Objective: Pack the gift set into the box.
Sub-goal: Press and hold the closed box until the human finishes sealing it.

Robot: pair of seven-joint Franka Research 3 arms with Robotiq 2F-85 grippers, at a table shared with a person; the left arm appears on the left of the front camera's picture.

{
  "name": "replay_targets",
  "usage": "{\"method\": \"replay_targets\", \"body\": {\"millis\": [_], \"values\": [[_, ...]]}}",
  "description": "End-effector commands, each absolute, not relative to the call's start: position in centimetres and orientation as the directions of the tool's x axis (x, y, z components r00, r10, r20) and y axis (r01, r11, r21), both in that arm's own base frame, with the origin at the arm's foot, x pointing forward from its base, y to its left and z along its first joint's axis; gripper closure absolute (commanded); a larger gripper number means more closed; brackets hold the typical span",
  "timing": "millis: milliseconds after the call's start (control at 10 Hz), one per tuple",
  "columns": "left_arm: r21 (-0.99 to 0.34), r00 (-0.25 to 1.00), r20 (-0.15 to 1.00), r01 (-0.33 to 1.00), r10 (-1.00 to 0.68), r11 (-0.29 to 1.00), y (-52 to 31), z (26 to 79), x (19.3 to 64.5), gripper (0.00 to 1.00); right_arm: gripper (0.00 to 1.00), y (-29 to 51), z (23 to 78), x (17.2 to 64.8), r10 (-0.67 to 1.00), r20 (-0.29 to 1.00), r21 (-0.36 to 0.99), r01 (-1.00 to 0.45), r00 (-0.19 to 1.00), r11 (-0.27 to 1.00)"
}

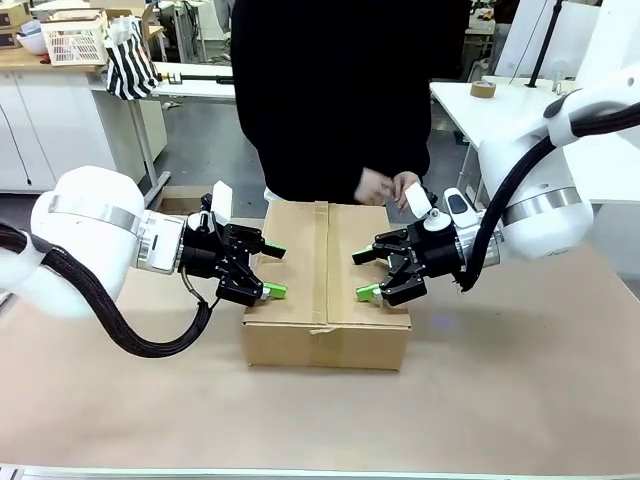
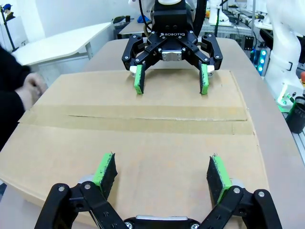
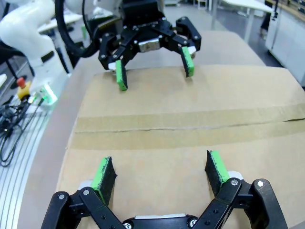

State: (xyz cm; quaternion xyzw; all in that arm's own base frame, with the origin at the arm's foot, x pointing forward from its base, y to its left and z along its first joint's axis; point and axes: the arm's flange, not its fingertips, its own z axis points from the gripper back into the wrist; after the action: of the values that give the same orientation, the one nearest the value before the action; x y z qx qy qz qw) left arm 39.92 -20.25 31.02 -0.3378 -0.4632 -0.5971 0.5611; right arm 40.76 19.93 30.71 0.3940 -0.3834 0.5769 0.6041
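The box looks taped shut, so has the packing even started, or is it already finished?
I cannot tell which. The box lies closed with its tape strip along the seam, and no gift set shows in any view. Right now the left claw and right claw hover open over opposite ends of the lid, holding nothing. The person's hands wait at the far edge. What remains is unclear.

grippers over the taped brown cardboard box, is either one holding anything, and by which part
Nothing is held. The left gripper and right gripper both hang open above the closed, taped brown cardboard box, nothing between their fingers.
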Motion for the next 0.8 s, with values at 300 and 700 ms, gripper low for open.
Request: {"method": "replay_targets", "body": {"millis": [300, 700], "values": [[0.182, -0.152, 0.918, 0.982, -0.367, 0.049, -20.14, 30.81, 39.69, 0.00, 0.00, 19.94, 30.63, 40.65, 0.398, 0.916, 0.033, -0.999, 0.043, 0.031], [0.182, -0.152, 0.918, 0.982, -0.367, 0.049, -20.14, 30.81, 39.69, 0.00, 0.00, 19.94, 30.63, 40.65, 0.398, 0.916, 0.033, -0.999, 0.043, 0.031]]}}
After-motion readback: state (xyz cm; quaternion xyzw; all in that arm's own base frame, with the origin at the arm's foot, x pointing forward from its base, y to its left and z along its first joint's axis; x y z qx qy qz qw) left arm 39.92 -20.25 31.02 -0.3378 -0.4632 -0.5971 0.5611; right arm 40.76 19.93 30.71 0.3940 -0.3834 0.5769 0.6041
